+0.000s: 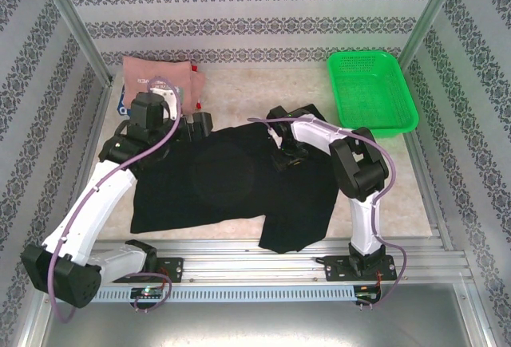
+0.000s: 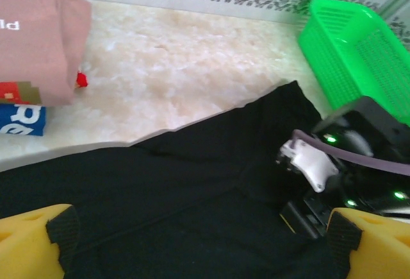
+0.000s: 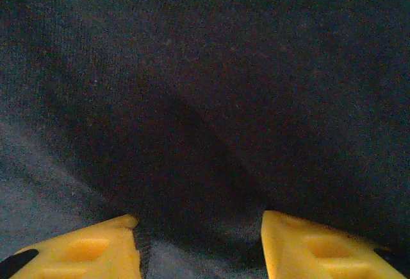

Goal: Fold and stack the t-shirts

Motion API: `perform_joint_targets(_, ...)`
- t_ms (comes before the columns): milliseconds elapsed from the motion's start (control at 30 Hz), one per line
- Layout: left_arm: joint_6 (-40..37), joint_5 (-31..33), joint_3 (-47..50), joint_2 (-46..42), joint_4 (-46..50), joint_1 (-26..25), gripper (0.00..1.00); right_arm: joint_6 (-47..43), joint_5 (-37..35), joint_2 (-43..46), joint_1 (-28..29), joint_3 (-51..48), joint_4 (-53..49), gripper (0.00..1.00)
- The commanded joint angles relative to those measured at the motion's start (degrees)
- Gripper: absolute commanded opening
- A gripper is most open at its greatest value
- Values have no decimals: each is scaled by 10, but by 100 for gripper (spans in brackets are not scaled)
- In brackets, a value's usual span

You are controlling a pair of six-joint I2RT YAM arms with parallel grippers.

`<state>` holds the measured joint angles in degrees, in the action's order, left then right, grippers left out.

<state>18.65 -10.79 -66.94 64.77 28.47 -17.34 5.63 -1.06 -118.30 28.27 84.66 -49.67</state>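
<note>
Black t-shirt (image 1: 231,179) is spread mid-worktop, floppy and light, so I'd pinch its edges. Right end effector (image 3: 200,244) sits half-spread on it, can't tell if it's pinching. Left end effector (image 2: 202,240) is wide open, empty, over its 11 o'clock corner. Pink t-shirt (image 1: 160,76) lies folded further back at 11 o'clock.

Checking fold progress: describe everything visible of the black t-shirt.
The black t-shirt is dark soft cloth with a faint round patch mid-body, lying spread on the pale table, one flap reaching the near edge. The right claw sits on it, a raised fold between its fingers; the open left claw is at its far-left corner.
</note>
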Motion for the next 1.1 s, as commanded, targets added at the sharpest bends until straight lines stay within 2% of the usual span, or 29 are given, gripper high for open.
perform_joint_targets(0,-32,20,6,-30,-1,-18,100,-8,-55,-16,-3,10,-3,40)
perform_joint_targets(100,-35,19,-1,-38,13,-28,100,-1,-61,-10,-13,15,0,21)
perform_joint_targets(267,-44,25,-11,-34,22,-44,100,-5,-32,16,-25,16,10,15)
perform_joint_targets(400,-53,13,-11,-20,17,-48,100,-22,22,15,-42,40,-13,22)
perform_joint_targets(500,-49,8,-2,-10,12,-48,100,-36,38,12,-46,49,-30,32)
perform_joint_targets(567,-41,5,9,-8,5,-48,100,-36,38,12,-47,45,-29,35)
perform_joint_targets(800,13,21,56,6,8,-48,100,-31,38,9,-50,46,-21,35)
perform_joint_targets(1067,132,84,143,36,29,-33,100,-35,50,7,-55,32,-14,34)
